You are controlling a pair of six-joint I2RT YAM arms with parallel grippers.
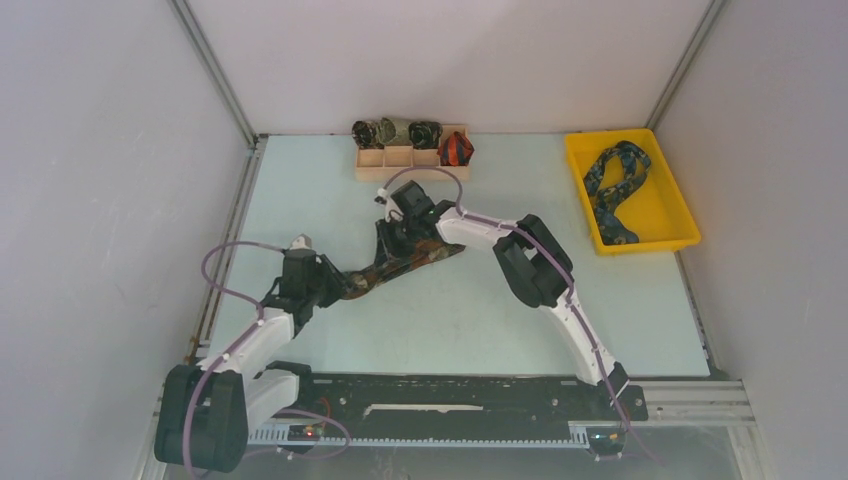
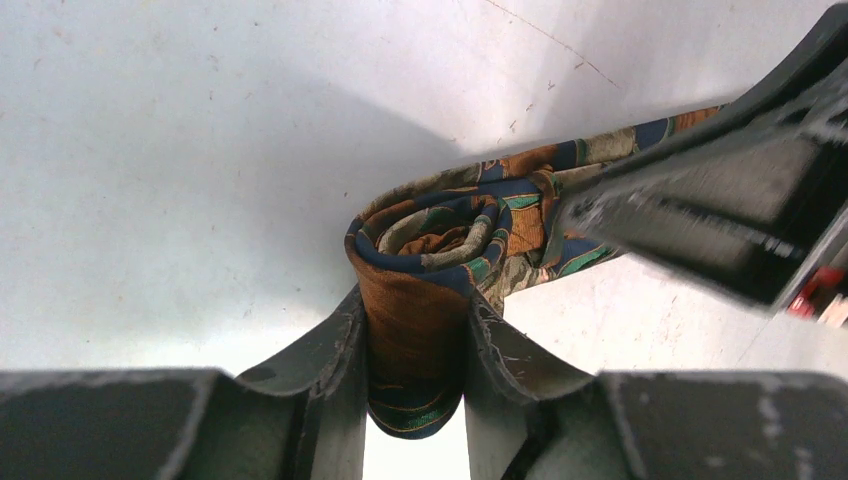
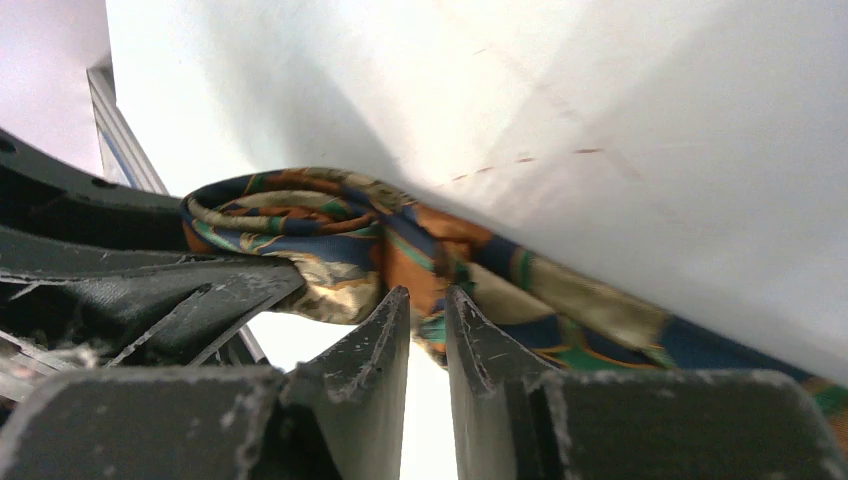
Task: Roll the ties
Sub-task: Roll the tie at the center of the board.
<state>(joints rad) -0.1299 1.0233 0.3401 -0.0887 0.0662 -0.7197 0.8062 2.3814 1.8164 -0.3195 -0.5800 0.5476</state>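
Observation:
The brown-orange-green tie [image 1: 425, 255] lies slanted on the table between my two grippers. My left gripper [image 1: 335, 285] is shut on its rolled end; in the left wrist view the roll [image 2: 430, 240] stands between the jaws of that gripper [image 2: 415, 310], spiral end up. My right gripper [image 1: 393, 245] is shut, empty, over the tie just beside the roll; its wrist view shows the fabric [image 3: 400, 240] lying beyond the tips of that gripper [image 3: 427, 295]. A navy and teal tie [image 1: 615, 190] lies loose in a yellow tray. A red-orange and black tie [image 1: 456, 150] sits rolled in a wooden box.
The wooden compartment box [image 1: 400, 170] stands at the back centre with three more rolled ties along its far side. The yellow tray [image 1: 680, 215] is at the back right. White walls enclose the table on three sides. Purple cables loop off both arms.

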